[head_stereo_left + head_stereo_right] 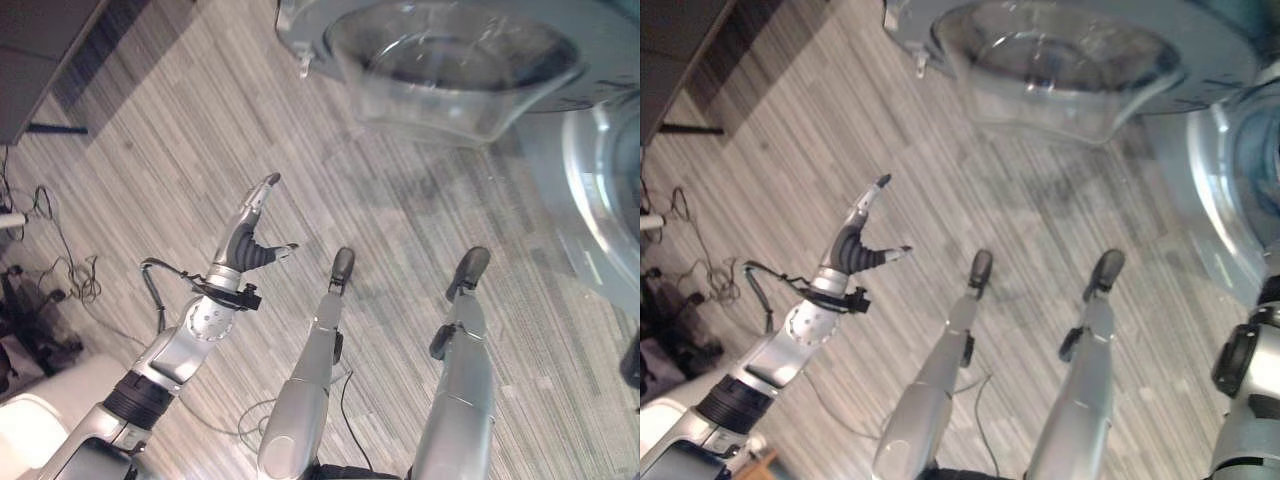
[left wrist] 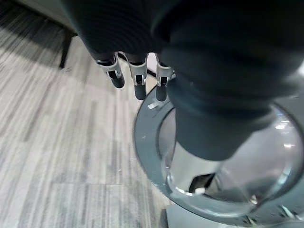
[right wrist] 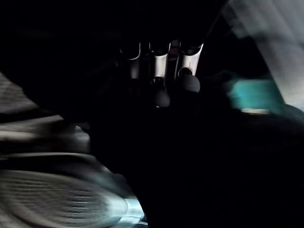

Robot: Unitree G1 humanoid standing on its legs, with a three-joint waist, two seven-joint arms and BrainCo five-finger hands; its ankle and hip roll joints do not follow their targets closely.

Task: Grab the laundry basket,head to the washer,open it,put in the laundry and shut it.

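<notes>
The washer's round door [image 1: 455, 70] with its clear bowl-shaped glass stands swung open at the top of the eye views, and it also fills the space past my left hand's fingers [image 2: 137, 80]. The drum opening's pale rim [image 1: 1230, 180] is at the right edge. My left hand [image 1: 250, 240] is raised over the bare floor, open with straight fingers, holding nothing. My right arm [image 1: 1245, 370] reaches in toward the drum opening from the lower right. In the right wrist view my right hand [image 3: 161, 71] moves fast in the dark, nearly closed, with a teal cloth [image 3: 254, 92] lying beyond it.
Grey striped plank floor [image 1: 200, 130] spreads out in front of the washer. A dark cabinet [image 1: 40, 50] stands at the upper left. Loose cables [image 1: 60, 270] and a white object [image 1: 30, 420] lie along the left side.
</notes>
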